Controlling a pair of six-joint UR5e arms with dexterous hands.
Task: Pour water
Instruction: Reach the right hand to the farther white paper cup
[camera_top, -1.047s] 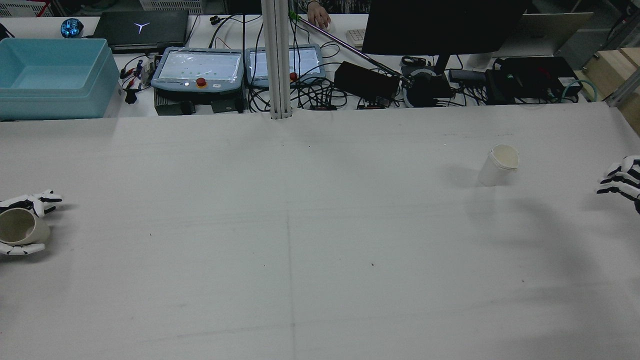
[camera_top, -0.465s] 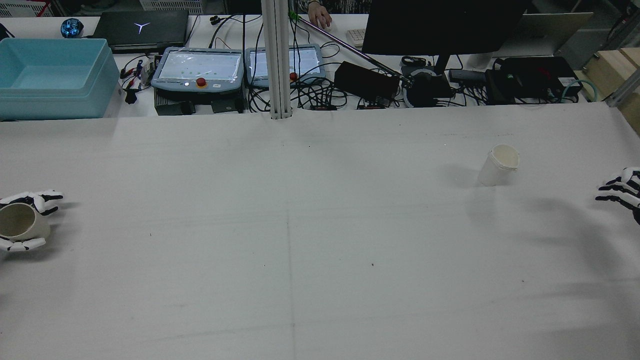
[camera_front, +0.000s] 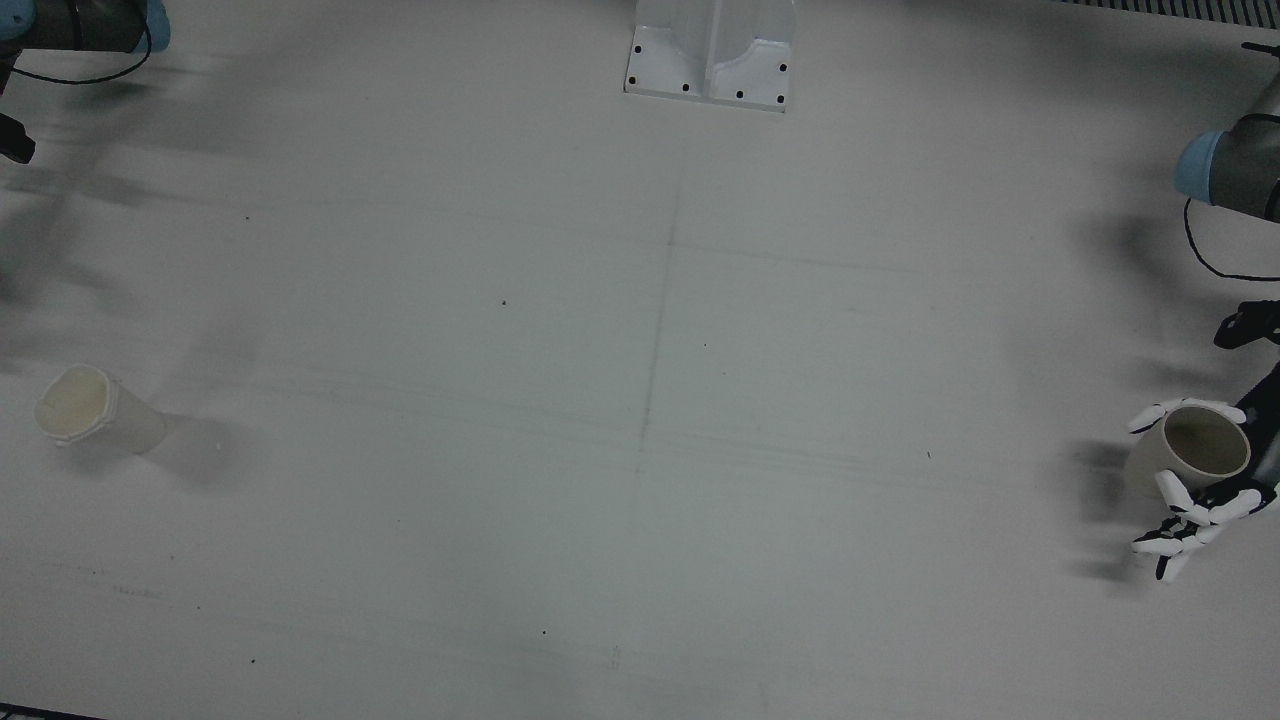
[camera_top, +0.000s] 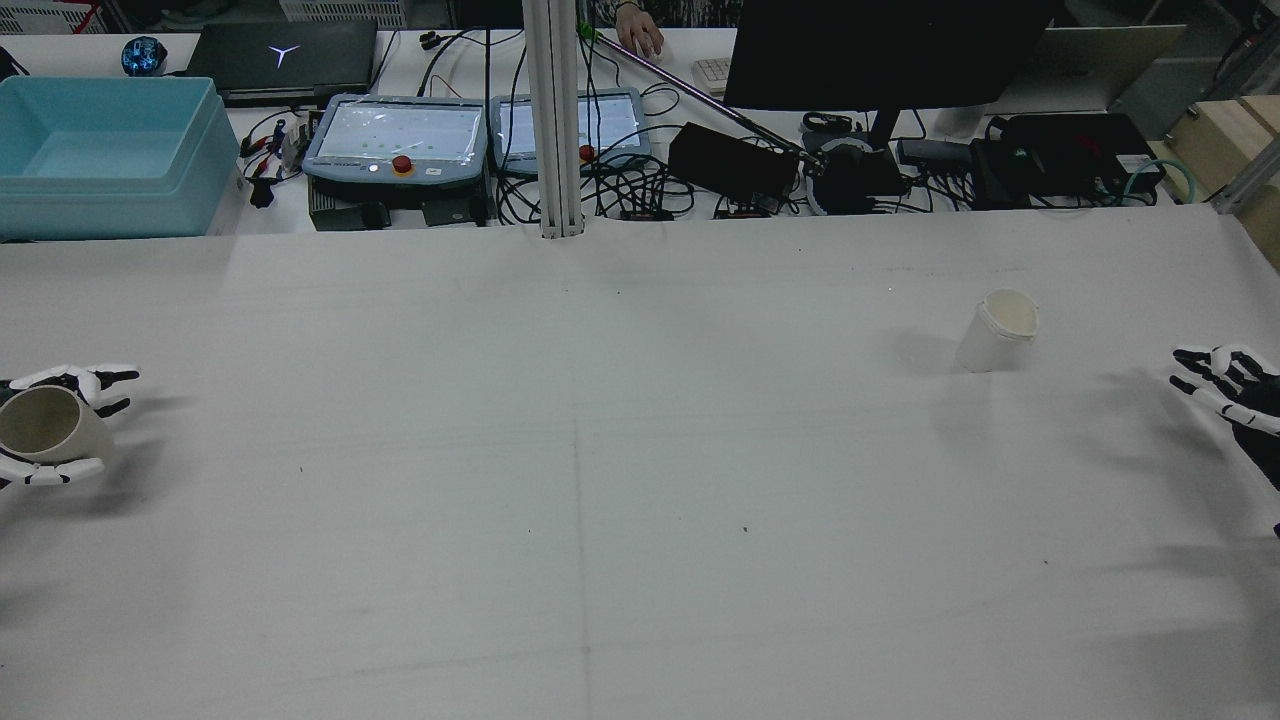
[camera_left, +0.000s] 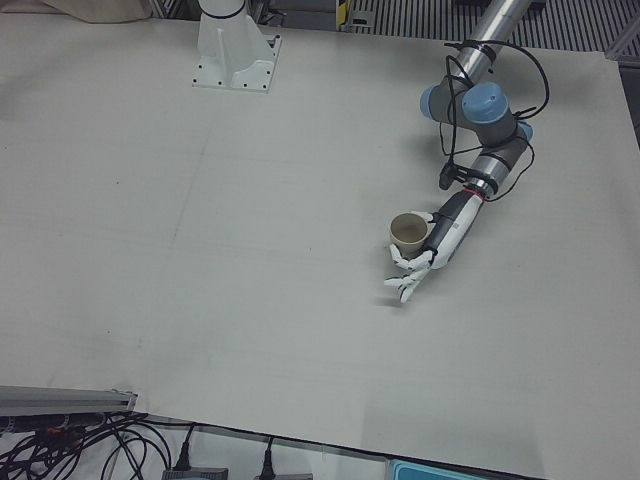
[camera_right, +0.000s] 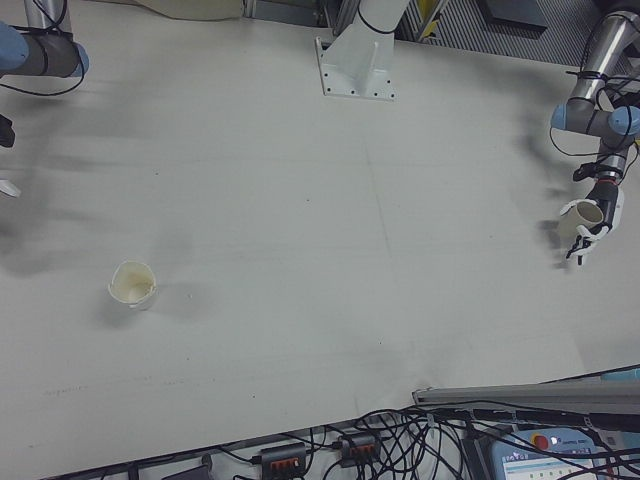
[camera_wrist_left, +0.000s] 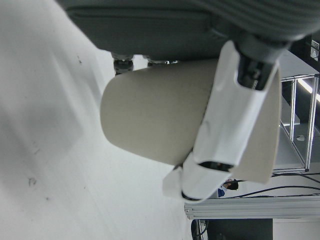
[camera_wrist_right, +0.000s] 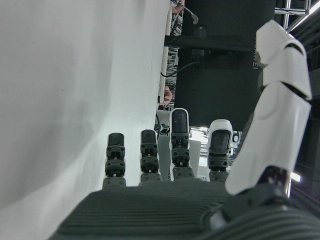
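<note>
Two cups are in play on the white counter (camera_top: 640, 500). A beige cup (camera_top: 45, 423) sits in the left hand (camera_top: 50, 425) at the counter's far left edge in the rear view, fingers wrapped round its wall from both sides. Its long axis leans off vertical, the open mouth facing up and tipped toward the robot's side; in the left hand view a white finger (camera_wrist_left: 235, 130) lies across its side. From the left-front view the beige cup (camera_left: 408, 230) appears clear of the counter, though that is not certain.

A white paper cup (camera_top: 996, 331) stands upright on the counter's right half, mouth up, well apart from both hands. The right hand (camera_top: 1228, 385) hovers near the right edge, fingers spread and holding nothing; the right hand view shows its fingers (camera_wrist_right: 180, 142) extended straight.
</note>
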